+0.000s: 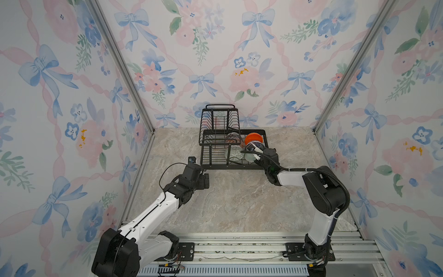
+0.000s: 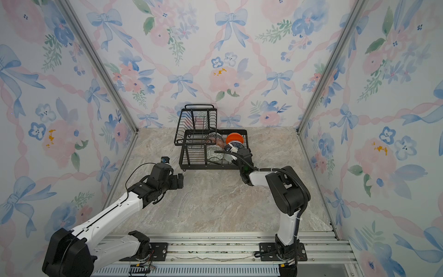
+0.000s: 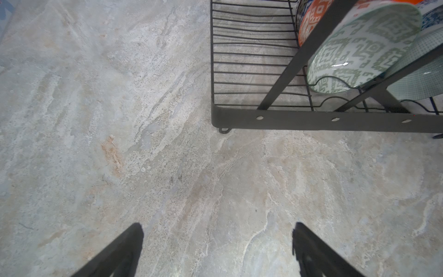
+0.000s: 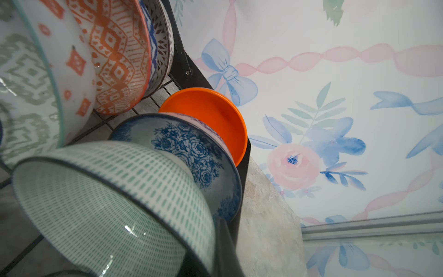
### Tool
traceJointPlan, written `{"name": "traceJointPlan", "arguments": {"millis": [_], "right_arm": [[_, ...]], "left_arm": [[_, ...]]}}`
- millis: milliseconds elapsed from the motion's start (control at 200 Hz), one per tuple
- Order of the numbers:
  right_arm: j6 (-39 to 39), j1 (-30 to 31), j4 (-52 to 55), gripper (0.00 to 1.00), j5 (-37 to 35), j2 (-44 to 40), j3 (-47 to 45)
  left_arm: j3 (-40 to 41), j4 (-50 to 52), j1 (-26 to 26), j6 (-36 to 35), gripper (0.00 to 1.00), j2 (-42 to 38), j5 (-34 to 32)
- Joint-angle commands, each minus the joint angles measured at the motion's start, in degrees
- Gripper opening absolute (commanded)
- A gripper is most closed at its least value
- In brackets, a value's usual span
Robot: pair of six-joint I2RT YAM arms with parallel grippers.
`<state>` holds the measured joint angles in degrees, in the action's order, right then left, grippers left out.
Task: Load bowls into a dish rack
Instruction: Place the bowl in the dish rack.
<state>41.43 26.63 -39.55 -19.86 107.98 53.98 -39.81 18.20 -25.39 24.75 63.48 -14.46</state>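
Observation:
The black wire dish rack stands at the back of the table. Several bowls stand on edge in its lower tray. At the right end are an orange bowl and a blue floral bowl. Nearest is a pale green dashed bowl, with my right gripper shut on its rim. One dark finger lies on its outer wall. My left gripper hangs open and empty over the bare table by the rack's front left corner.
An orange-and-white geometric bowl and a green-patterned bowl stand under the raised basket, which holds nothing. Wallpapered walls close in the back and both sides. The marble tabletop stretches in front of the rack.

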Motion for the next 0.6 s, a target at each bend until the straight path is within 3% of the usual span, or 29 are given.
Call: {"name": "traceJointPlan", "arguments": {"millis": [0, 595], "right_arm": [[-1.8, -0.1, 4.1, 0.0, 1.3, -2.1, 0.4], [-7.9, -1.8, 19.1, 0.0, 5.2, -1.6, 5.4]], "left_arm": [[1.0, 0.0, 0.6, 0.9, 0.98, -1.2, 0.4], [1.0, 0.0, 0.6, 0.8, 0.98, -2.1, 0.9]]}}
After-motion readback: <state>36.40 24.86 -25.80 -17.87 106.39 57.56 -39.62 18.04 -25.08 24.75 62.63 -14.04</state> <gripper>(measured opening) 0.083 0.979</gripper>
